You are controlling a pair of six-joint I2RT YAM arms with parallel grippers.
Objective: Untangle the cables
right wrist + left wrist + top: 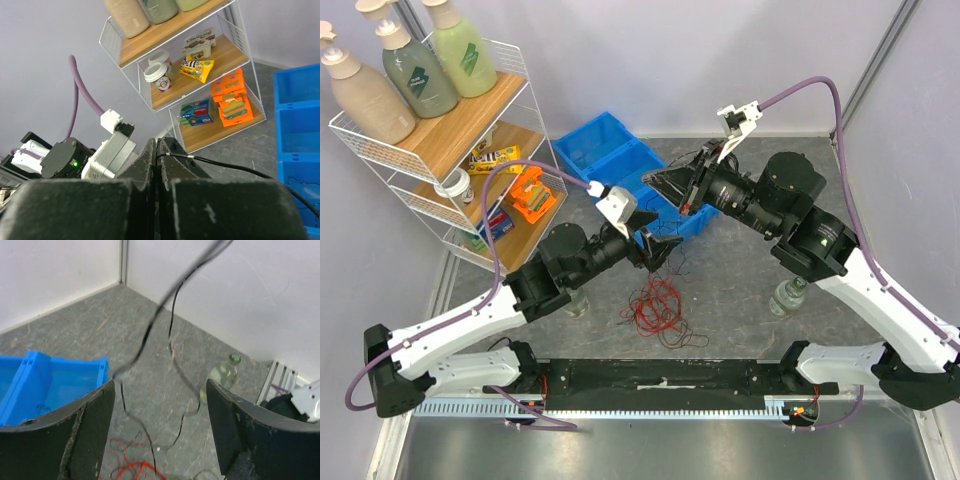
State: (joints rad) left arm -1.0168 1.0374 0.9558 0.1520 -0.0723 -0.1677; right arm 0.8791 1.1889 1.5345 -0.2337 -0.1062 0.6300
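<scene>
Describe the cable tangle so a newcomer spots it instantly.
On the grey table, look at the middle, just on the near side of the left gripper. The cables lie there: hair-thin red and black loops in a loose heap, unlike the solid blue bin behind.

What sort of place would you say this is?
Most likely a robotics lab test cell: a grey table boxed in by plain white panels, with staged props, a wire rack of bottles and snacks and a blue bin, beside the tangled cables.
</scene>
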